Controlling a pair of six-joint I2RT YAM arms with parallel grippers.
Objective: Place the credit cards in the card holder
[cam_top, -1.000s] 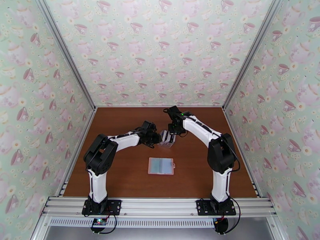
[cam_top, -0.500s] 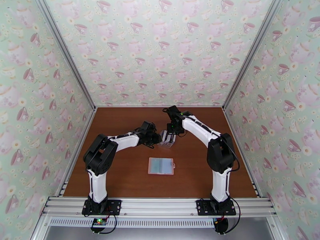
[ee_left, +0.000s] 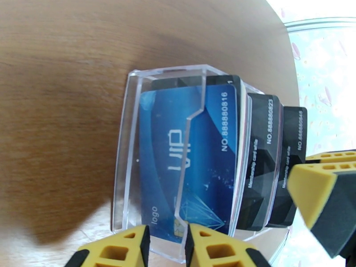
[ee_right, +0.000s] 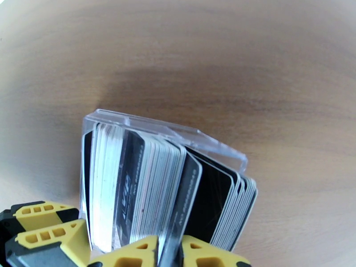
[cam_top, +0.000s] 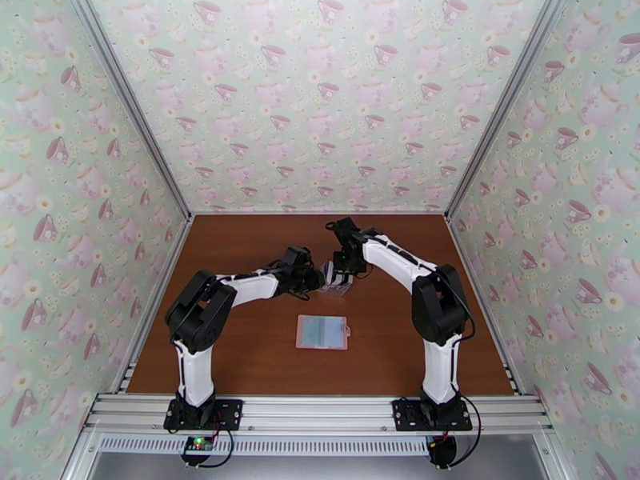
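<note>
Clear plastic: the rack [cam_top: 335, 280], mid-table, is pinched by the left gripper [ee_left: 167, 248]. A black card [ee_right: 183, 201] is straddled by the right gripper [ee_right: 171, 252]; whether it's actually gripped can't be told. The card holder [cam_top: 322, 331] is laid open nearer, and the credit cards [ee_left: 187, 156] are mostly still racked, so barely started.

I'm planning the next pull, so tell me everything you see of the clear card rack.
The clear rack is a see-through plastic box with stepped slots, upright on the brown table. A blue card fills the front, black cards behind. The left hand clamps one wall; the right hand straddles one of them.
</note>
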